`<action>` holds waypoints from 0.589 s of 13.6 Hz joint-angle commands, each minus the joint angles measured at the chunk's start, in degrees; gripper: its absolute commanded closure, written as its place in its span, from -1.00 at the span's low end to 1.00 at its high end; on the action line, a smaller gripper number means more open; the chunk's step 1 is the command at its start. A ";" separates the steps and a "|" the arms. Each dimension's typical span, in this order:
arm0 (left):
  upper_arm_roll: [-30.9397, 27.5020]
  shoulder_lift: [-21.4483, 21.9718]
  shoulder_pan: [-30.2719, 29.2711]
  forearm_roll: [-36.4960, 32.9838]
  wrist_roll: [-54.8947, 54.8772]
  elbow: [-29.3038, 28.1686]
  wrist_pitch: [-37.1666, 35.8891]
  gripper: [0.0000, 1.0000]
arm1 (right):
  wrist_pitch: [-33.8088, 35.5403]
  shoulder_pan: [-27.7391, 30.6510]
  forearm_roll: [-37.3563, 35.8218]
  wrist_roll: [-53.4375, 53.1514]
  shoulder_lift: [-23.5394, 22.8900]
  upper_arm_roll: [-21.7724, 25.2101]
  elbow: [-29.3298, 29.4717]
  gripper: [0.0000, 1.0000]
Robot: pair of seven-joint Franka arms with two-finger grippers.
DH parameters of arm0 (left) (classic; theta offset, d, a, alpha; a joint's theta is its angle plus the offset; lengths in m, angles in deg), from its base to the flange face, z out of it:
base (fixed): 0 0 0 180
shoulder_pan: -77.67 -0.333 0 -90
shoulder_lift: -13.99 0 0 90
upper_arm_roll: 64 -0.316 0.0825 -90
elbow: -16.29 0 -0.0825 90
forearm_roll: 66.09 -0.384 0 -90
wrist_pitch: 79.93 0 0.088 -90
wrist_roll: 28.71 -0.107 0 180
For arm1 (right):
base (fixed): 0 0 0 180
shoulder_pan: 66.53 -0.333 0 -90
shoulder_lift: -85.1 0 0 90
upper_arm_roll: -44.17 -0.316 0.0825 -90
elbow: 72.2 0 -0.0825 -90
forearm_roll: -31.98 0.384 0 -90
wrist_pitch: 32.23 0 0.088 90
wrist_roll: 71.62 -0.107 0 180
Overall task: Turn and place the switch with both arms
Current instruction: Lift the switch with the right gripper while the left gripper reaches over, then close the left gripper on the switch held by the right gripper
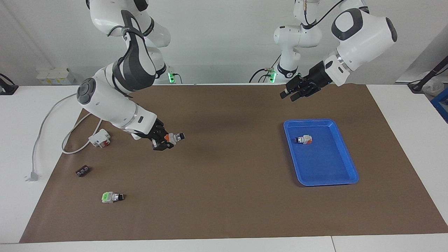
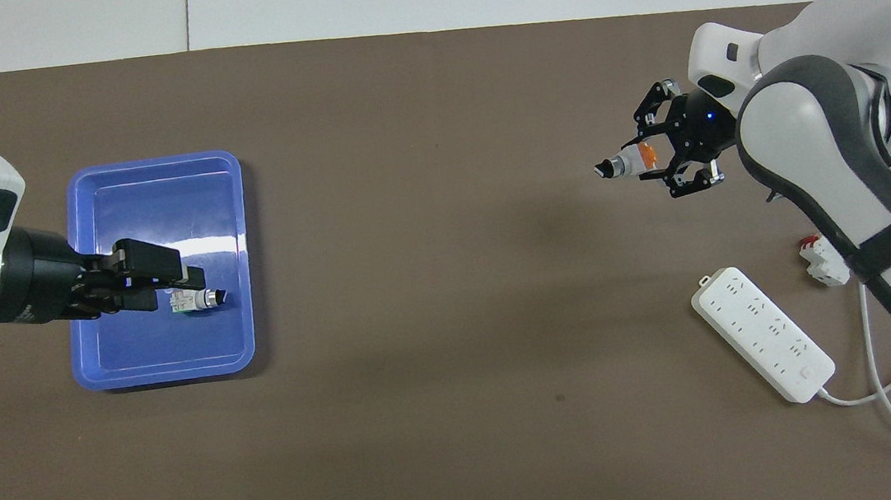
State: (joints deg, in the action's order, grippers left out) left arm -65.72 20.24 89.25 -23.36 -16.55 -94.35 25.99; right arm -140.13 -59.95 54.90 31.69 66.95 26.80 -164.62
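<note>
While the switch (image 1: 174, 137) is carried aloft over the brown mat (image 1: 224, 210) at the right arm's end of the surface, it is held clamped in the right hand (image 1: 164, 140), knob pointing toward the middle. The left hand (image 1: 293, 93) is raised over the mat near the robots' edge, close to the blue tray (image 1: 350, 164); its fingers are apart. The transfer step is judged to be in hand. Next, both hands are to be brought together mid-surface so the knob end can be gripped.
</note>
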 commanded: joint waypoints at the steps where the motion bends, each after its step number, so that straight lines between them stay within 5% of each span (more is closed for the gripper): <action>1: -0.39 3.24 6.15 7.44 3.73 -7.30 10.94 -0.30 | -0.65 -1.64 5.28 -1.62 2.77 -0.11 -2.59 1.00; 8: -0.22 2.19 11.60 21.87 6.65 -9.41 20.35 -0.17 | -3.72 -6.13 13.46 -8.22 11.02 -0.12 -8.12 1.00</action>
State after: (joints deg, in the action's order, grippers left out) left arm -65.43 20.90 97.79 -3.79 -11.11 -101.44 41.88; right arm -142.05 -66.22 65.20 24.13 74.64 26.69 -168.52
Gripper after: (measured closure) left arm 0.401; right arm 0.559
